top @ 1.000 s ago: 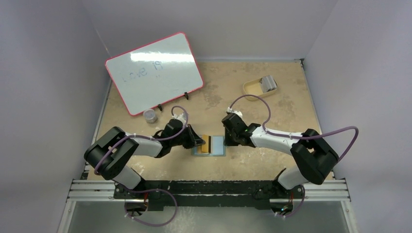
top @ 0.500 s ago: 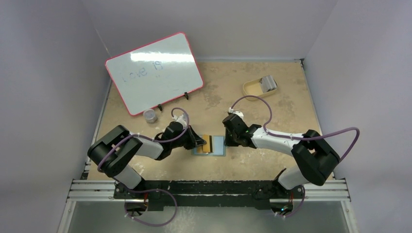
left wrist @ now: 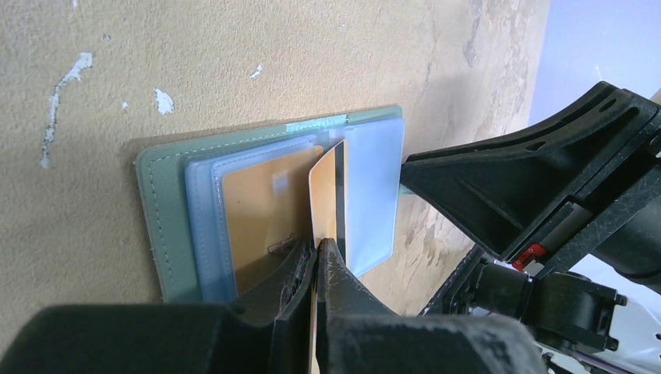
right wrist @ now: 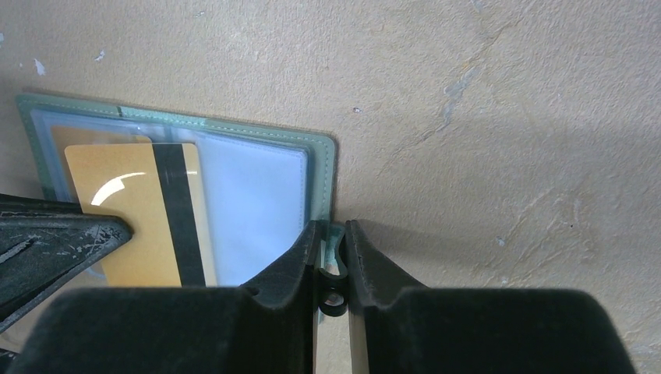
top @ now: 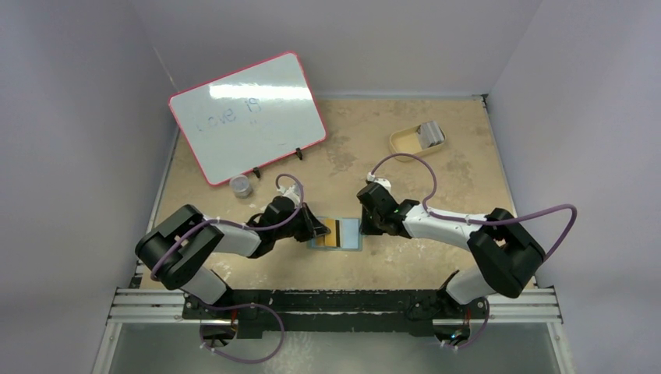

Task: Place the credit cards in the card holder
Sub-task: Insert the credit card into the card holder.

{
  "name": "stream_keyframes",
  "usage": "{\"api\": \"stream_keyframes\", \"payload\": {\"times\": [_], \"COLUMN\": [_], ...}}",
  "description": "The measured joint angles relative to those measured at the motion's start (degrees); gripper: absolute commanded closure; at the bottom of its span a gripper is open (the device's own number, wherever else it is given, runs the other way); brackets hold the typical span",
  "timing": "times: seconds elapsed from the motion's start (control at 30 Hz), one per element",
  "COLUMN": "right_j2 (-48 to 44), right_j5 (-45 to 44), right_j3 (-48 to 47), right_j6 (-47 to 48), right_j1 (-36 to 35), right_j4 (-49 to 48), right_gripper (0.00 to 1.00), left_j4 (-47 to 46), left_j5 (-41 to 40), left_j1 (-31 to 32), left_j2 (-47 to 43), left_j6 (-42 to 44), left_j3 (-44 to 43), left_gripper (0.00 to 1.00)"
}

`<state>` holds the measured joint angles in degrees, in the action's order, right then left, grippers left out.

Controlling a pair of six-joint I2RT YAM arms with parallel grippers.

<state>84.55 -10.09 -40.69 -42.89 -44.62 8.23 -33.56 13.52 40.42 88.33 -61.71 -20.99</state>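
Left gripper (left wrist: 318,248) pinches the gold credit card (left wrist: 327,187) by its near edge, tilting it up over the open card holder (left wrist: 160,214), which lies flat on the table (left wrist: 156,62). Right gripper (right wrist: 331,234) is clamped on the card holder's right-edge tab, pinning it. Thin, stiff and slick, the card should slide readily but may pivot in the pinch; an edge hold leaves its length free for the pocket.

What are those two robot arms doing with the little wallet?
The left gripper pinches a gold card, tilted over the open card holder. The right gripper pinches the holder's edge tab, down on the table. A second gold card already sits in a pocket.
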Motion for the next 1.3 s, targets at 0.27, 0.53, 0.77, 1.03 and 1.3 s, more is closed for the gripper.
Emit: {"api": "stream_keyframes", "payload": {"times": [0.27, 0.53, 0.77, 1.03, 1.3], "right_j2": [-0.2, -1.0, -1.1, -1.0, -1.0], "right_j5": [0.1, 0.2, 0.3, 2.2, 3.4], "right_j3": [0.5, 1.7, 1.9, 2.8, 3.6], "right_j6": [-0.2, -0.2, -0.2, -1.2, -1.7], "right_j1": [0.0, 0.0, 0.0, -0.1, -0.1], "right_j4": [-0.7, -2.3, -2.7, -5.5, -7.6], "right_gripper": [0.92, 0.92, 0.94, 0.94, 0.94], "left_j4": [-0.7, -3.5, -4.2, 6.0, 10.6], "left_j5": [0.2, 0.2, -0.8, -5.5, -7.8], "left_j1": [0.1, 1.2, 2.1, 2.8, 2.8], "left_j2": [0.7, 3.8, 4.7, -1.4, -3.0], "left_j6": [0.2, -0.7, -1.4, -1.0, -0.7], "left_j3": [-0.1, -1.4, -1.9, -3.3, -4.5], "left_gripper": [1.00, 1.00, 0.84, 0.66, 0.64]}}
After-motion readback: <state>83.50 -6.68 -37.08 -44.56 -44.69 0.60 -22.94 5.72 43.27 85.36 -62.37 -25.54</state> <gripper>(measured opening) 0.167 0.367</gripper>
